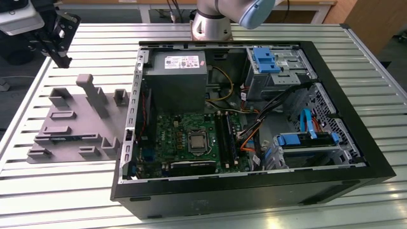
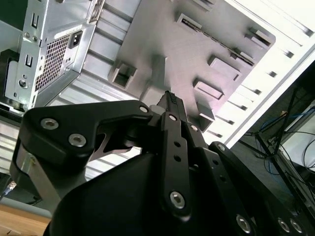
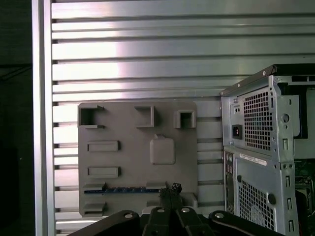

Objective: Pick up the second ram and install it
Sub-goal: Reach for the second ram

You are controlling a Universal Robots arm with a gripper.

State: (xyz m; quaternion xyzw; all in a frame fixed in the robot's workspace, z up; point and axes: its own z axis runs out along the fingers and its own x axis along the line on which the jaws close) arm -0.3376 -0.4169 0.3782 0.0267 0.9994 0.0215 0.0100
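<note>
Hovering gripper (image 1: 64, 61) well above holder (image 1: 86, 121), off to the side of case (image 1: 254, 195). Showing fingers pressed together in both wrist views, gripping nothing. Seeing ram (image 3: 123, 189) lying in an edge slot of holder, apart from gripper. Judging this as approach to pick: needing fingers spreading, squaring across ram's thin faces, centring mid-length, dropping straight, avoiding slot walls and any bending of the card.
</note>
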